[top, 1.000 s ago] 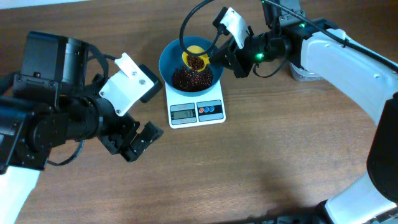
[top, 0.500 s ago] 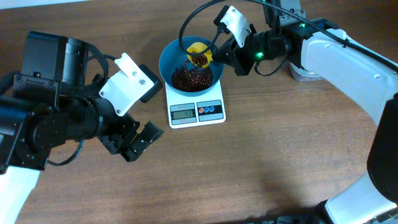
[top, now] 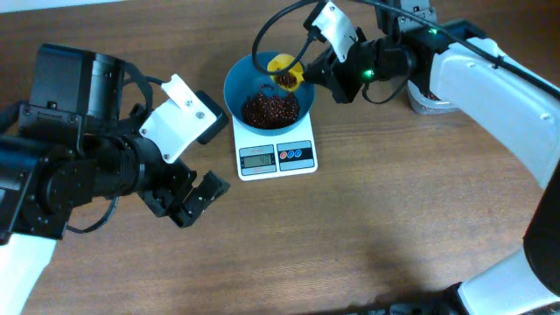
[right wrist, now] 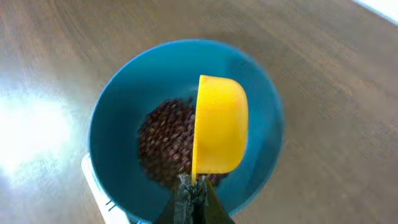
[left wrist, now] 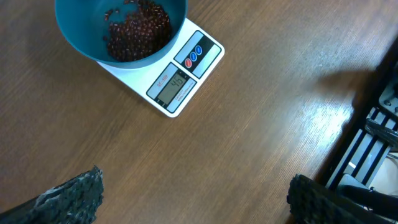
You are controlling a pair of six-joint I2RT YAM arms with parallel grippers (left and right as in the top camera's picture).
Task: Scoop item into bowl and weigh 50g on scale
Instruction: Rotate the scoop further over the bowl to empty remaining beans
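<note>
My right gripper (right wrist: 190, 198) is clenched on the handle of the yellow scoop (right wrist: 219, 124), tipped on its side above the blue bowl (right wrist: 111, 122). The beans (right wrist: 163, 144) lie heaped in the bowl, which sits on the white scale (top: 276, 156). My left gripper (top: 194, 198) hangs spread wide and empty over the table (top: 367, 219), well apart from the scale.

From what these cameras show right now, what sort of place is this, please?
Probably a robotics lab bench, not a home kitchen. Two robot arms work over a wooden table, and a small white scale carries a blue bowl of beans.
</note>
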